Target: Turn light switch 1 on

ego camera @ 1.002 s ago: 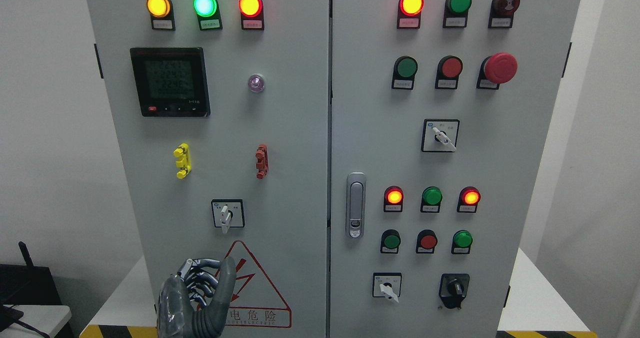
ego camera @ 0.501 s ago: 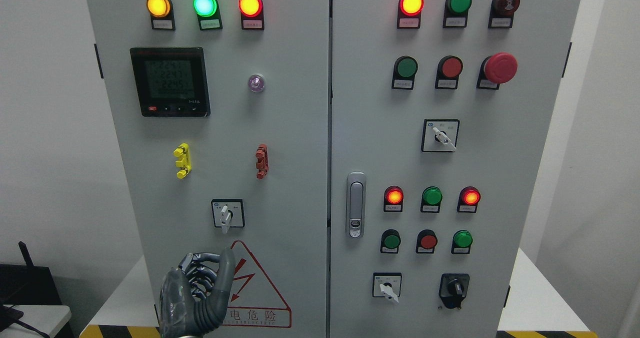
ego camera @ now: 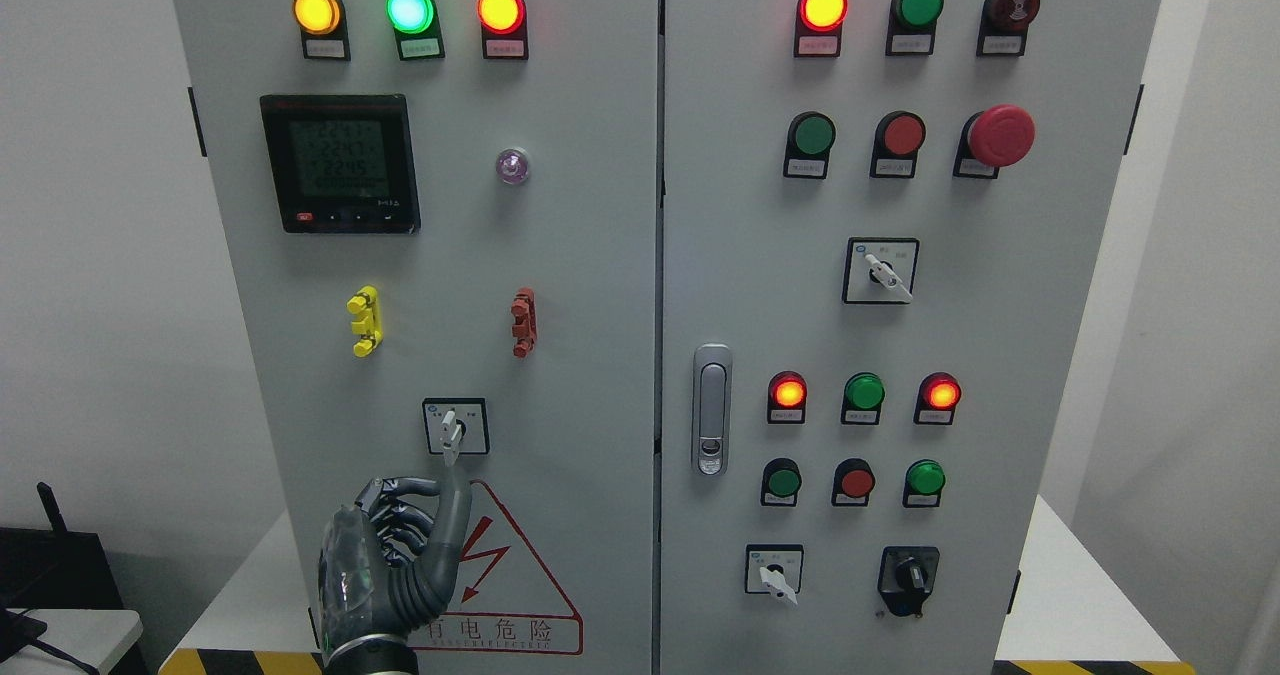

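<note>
- My left hand (ego camera: 392, 565) rose from the bottom edge, wrist cut off, fingers curled together, holding nothing.
- It partly hid the warning triangle (ego camera: 510, 580).
- The selector switch (ego camera: 455, 427) sat just above my thumb; contact unclear.

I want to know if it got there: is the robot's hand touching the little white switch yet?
Unclear. The left hand is just below the white switch, with no grey door showing between them.

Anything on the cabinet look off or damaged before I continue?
Nothing stands out. The cabinet doors sit closed, nothing looks broken, and the left robot hand, fingers curled, sits just below the left door's rotary switch.
</note>
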Available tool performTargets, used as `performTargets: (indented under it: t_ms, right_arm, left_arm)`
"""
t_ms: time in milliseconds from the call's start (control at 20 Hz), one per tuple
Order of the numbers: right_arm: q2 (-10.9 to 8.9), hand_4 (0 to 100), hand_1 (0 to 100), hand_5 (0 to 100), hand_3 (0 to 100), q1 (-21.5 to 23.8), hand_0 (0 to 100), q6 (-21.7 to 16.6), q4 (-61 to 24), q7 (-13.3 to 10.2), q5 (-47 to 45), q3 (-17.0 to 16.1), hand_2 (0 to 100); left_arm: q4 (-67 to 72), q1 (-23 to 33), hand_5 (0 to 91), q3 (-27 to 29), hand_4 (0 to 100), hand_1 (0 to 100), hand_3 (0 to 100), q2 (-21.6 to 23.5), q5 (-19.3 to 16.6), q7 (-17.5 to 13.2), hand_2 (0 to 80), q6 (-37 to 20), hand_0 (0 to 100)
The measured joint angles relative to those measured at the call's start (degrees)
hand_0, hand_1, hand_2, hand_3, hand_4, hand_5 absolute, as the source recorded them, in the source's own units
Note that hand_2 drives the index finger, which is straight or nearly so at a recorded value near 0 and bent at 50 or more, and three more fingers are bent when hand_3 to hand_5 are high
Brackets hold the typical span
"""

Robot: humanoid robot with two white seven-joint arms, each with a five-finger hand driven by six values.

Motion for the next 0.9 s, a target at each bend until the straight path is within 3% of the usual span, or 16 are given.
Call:
performTargets:
  t_ms: [902]
  right_arm:
    - [-0.02, 0, 39, 0, 0, 0.00, 12, -0.02, 0.00, 0.00, 0.00, 0.00, 0]
  left_arm:
    - [0.69, -2.64, 87.2, -0.07, 85, 48, 81, -0.17, 3.63, 2.72, 46.8, 1.85, 18]
